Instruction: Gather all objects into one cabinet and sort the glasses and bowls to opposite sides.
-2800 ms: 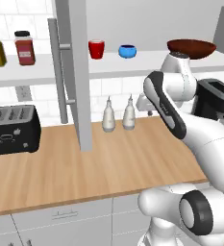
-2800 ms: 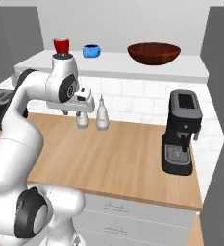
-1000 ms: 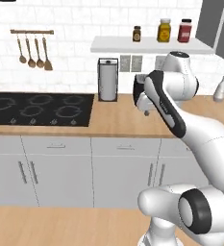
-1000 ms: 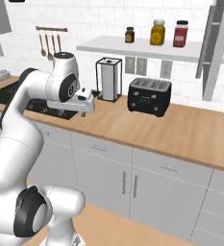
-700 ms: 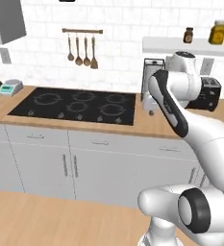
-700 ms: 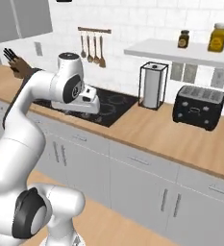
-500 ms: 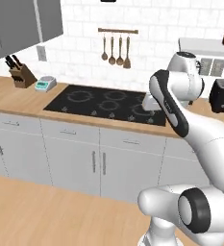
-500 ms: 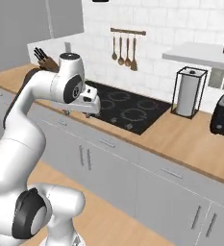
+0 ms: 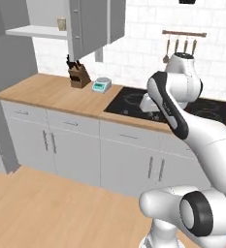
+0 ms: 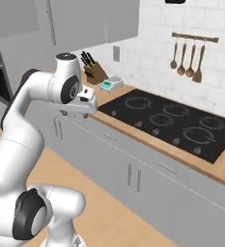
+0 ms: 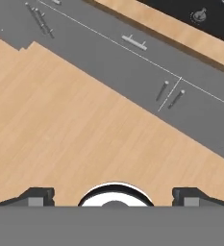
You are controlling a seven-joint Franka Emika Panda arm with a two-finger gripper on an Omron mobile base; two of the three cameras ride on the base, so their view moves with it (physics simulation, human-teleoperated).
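A beige mug (image 9: 61, 23) stands on the white shelf board (image 9: 31, 31) of an open wall cabinet at the upper left. The cabinet's tall grey door (image 9: 94, 25) swings out beside it, with a vertical bar handle (image 9: 79, 22). The red cup, the blue bowl and the brown bowl are out of view. My gripper (image 11: 114, 197) is held in front of the base units, facing down at the wooden floor and the grey cabinet fronts. Its dark fingertips (image 11: 36, 197) stand wide apart, open, with nothing between them. The hand (image 10: 85, 102) hangs well right of and below the mug.
A black hob (image 10: 172, 120) is set in the wooden counter (image 9: 51, 94). A knife block (image 9: 79, 75) and a small scale (image 9: 101, 85) sit by the wall. Utensils (image 10: 186, 58) hang above the hob. Grey base units (image 9: 75, 150) line the wooden floor, with a tall grey unit (image 9: 3, 97) at left.
The whole picture has shifted: the base has driven left along the counter. The shelf with cup and bowls, toaster and jars left view; hob, knife block and mug cabinet came in.
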